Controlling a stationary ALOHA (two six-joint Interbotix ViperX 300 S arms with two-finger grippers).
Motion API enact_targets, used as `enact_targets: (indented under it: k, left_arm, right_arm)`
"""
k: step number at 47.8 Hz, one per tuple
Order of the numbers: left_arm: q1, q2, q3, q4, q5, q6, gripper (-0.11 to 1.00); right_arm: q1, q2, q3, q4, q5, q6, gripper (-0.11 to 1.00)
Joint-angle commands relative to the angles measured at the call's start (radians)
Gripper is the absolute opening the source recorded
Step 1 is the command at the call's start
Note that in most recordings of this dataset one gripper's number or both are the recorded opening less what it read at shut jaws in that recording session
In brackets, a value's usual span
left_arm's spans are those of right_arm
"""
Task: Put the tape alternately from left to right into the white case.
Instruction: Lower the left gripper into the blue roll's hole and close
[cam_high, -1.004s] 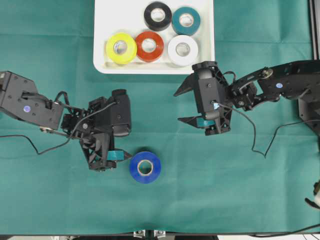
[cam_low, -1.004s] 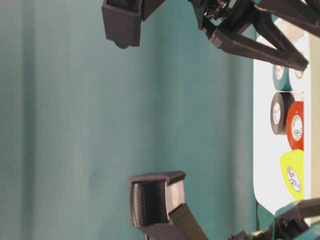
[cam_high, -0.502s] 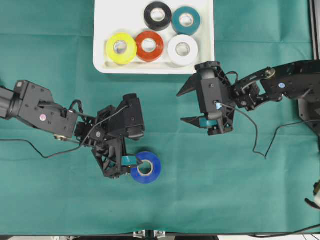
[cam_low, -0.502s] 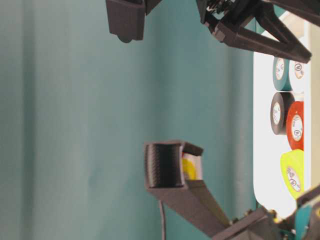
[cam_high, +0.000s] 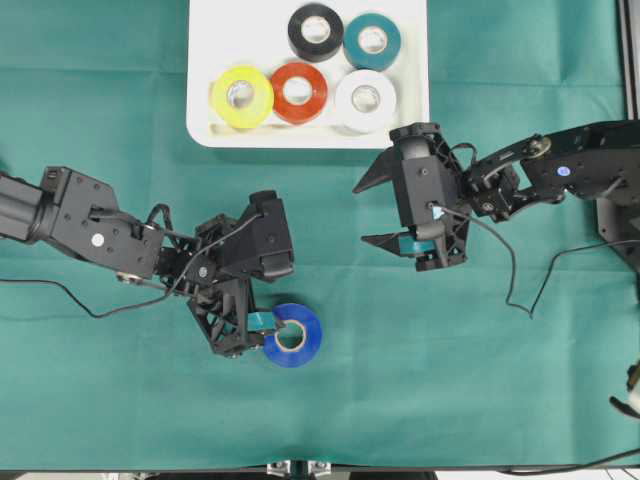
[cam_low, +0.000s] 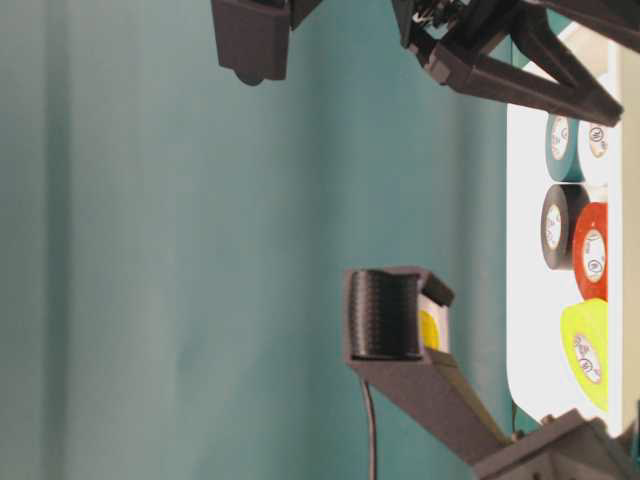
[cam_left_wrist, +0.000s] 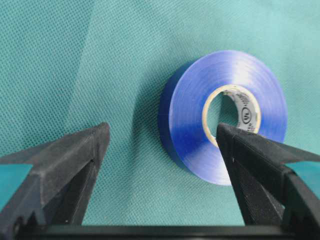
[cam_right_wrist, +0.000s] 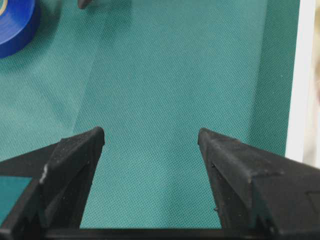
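I am watching the left arm reaching in from the left edge of the overhead view, stretched low across the green cloth (cam_high: 520, 400), its wrist angling down and to the right. The left gripper (cam_left_wrist: 160, 137) is standing wide apart, holding nothing. In its wrist view one finger (cam_left_wrist: 65, 165) is sitting on bare cloth to the left of the blue tape roll (cam_left_wrist: 225, 112), while the other finger (cam_left_wrist: 250, 150) is lying over the roll's pale core, so the jaws are straddling the roll's near wall. I cannot tell whether that finger is touching the roll. From overhead the blue roll (cam_high: 297, 335) is lying flat on the cloth, well apart from the white case (cam_high: 205, 70).

The right arm is coming in from the right edge, bent back toward the centre, its gripper tilted. The right gripper (cam_right_wrist: 150, 137) is also spread wide and carrying nothing, with only cloth between its fingers; the case's white rim (cam_right_wrist: 296, 75) is showing at the right of its wrist view.

I am counting six rolls: five in the case, namely yellow (cam_high: 242, 96), red (cam_high: 299, 92), white (cam_high: 366, 99), black (cam_high: 316, 31) and teal (cam_high: 372, 40), and the one blue roll outside. There are two arms and one case.
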Motion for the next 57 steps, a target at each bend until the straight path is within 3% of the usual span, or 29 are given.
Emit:
enact_targets:
  k: [1, 25, 43, 57]
  left_arm:
    - [0.0, -0.012, -0.02, 0.0, 0.005, -0.002, 0.7]
    - [0.018, 0.032, -0.064, 0.0, 0.078, 0.0, 0.7]
    - [0.029, 0.048, -0.1, 0.0, 0.224, -0.003, 0.7]
    - [0.044, 0.052, -0.135, 0.003, 0.238, 0.002, 0.7]
  right_arm:
    - [0.003, -0.021, -0.009, 0.0, -0.008, -0.002, 0.83]
    - [0.003, -0.021, -0.009, 0.002, -0.011, 0.0, 0.83]
    - [0.003, -0.023, -0.002, 0.0, -0.017, 0.0, 0.83]
    - [0.003, -0.023, 0.009, 0.0, -0.028, 0.0, 0.83]
